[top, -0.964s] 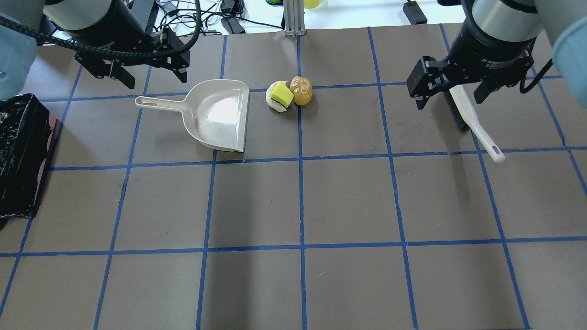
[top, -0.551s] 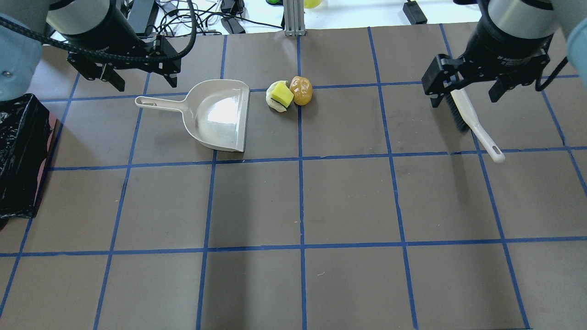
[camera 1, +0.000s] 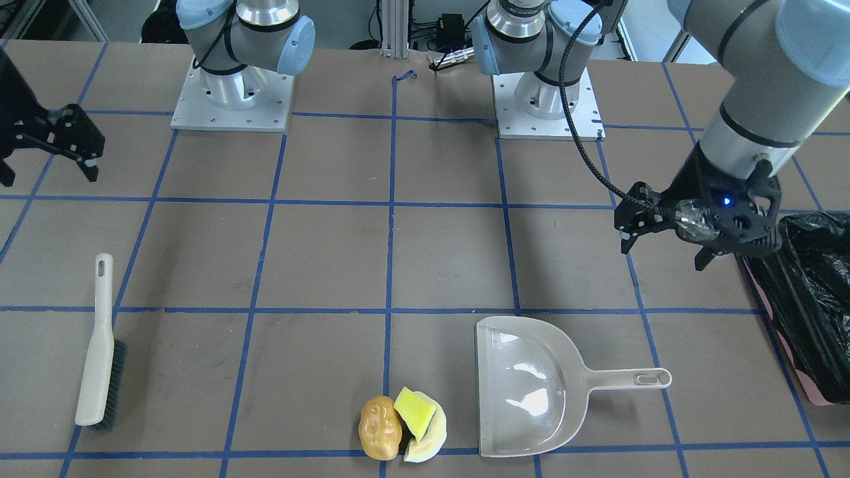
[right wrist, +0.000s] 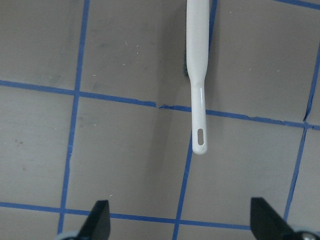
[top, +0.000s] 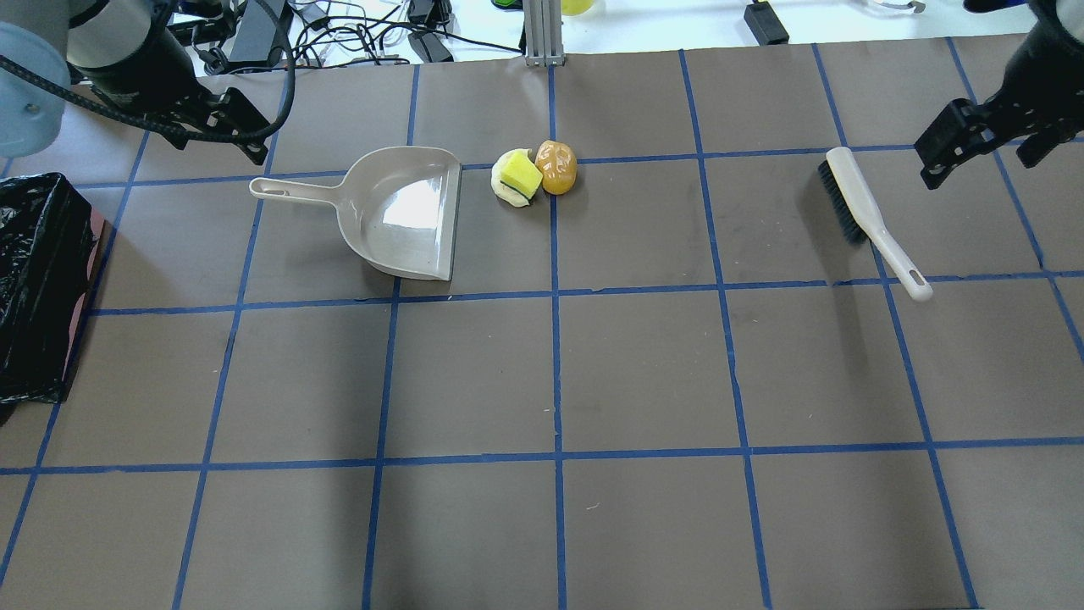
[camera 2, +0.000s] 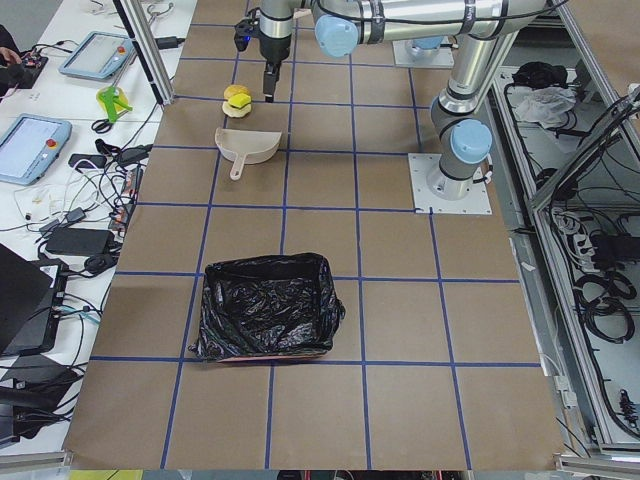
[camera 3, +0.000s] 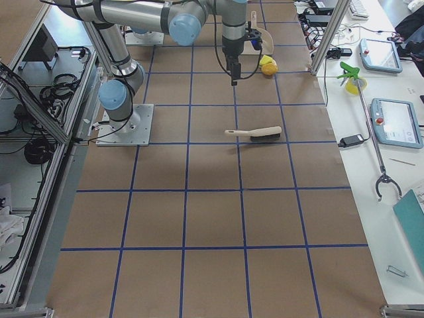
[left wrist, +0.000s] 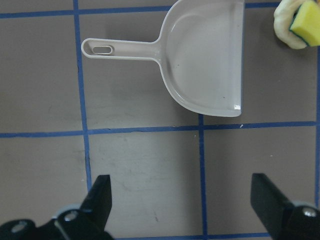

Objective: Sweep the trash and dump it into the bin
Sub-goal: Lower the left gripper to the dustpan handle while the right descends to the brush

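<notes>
The trash lies in a tight cluster at the far middle of the table: a golden-brown lump point(top: 556, 167), a yellow sponge wedge point(top: 520, 175) and a cream slice point(top: 506, 190) under the sponge. The beige dustpan point(top: 406, 212) lies just left of them, its mouth facing them. A beige brush point(top: 864, 212) lies flat at the right. The bin point(top: 34, 280), lined with a black bag, stands at the left edge. My left gripper point(camera 1: 664, 255) is open and empty, hovering between the dustpan's handle point(left wrist: 120, 48) and the bin. My right gripper point(top: 978, 165) is open and empty, right of the brush.
Blue tape lines grid the brown table point(top: 644, 373). Cables and devices lie beyond the far edge point(top: 398, 34). A metal post point(top: 542, 34) stands at the far middle. The arm bases point(camera 1: 232, 99) sit on the robot's side.
Both arms have drawn outward: the left gripper moved left from above the dustpan's handle, and the right gripper moved right, off the brush. Both stayed open. Nothing on the table moved.
</notes>
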